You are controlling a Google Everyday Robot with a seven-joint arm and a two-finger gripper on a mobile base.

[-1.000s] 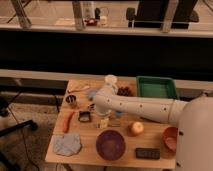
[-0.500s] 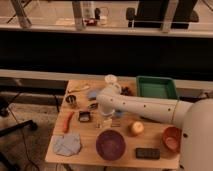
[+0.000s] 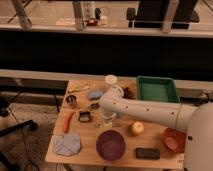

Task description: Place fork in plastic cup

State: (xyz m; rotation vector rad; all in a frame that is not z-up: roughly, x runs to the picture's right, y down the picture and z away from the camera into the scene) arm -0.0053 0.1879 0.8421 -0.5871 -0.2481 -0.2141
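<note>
A slim, pale, silvery metal fork [image 3: 79, 89] lies flat and slantwise at the far left corner of a light wooden table [image 3: 90, 156]. It shows only as a thin sliver, and its tines cannot be made out. It lies just beyond a small dark metal cup [image 3: 71, 100]. A small light-blue round plastic cup [image 3: 95, 94] sits to the right of the fork, near it but apart from it.

A white robot arm [image 3: 150, 112] reaches in from the right and bends down over the middle of the table. Its gripper [image 3: 107, 119] hangs low there, just beyond a purple round bowl [image 3: 111, 145] and well apart from the fork. Whether the gripper is open or closed cannot be told.

Counted, the table bears:
- one fork
- one light-blue cup
- one dark metal cup
- one white lidded jar [image 3: 110, 80]
- one green rectangular tray [image 3: 157, 90]
- two bowls: the purple one and a reddish-orange bowl [image 3: 172, 140] at the right edge
- one round yellow fruit [image 3: 136, 128]
- one flat black block [image 3: 148, 153]
- one orange carrot-shaped piece [image 3: 67, 121]
- one crumpled grey-blue cloth [image 3: 67, 144]
- three small dark objects [image 3: 85, 117], too blurred to identify

Compared with half a second ago, the end of the arm has moved only a little, staying over the table's middle. The fork, the cup and everything else on the table lie where they were.
</note>
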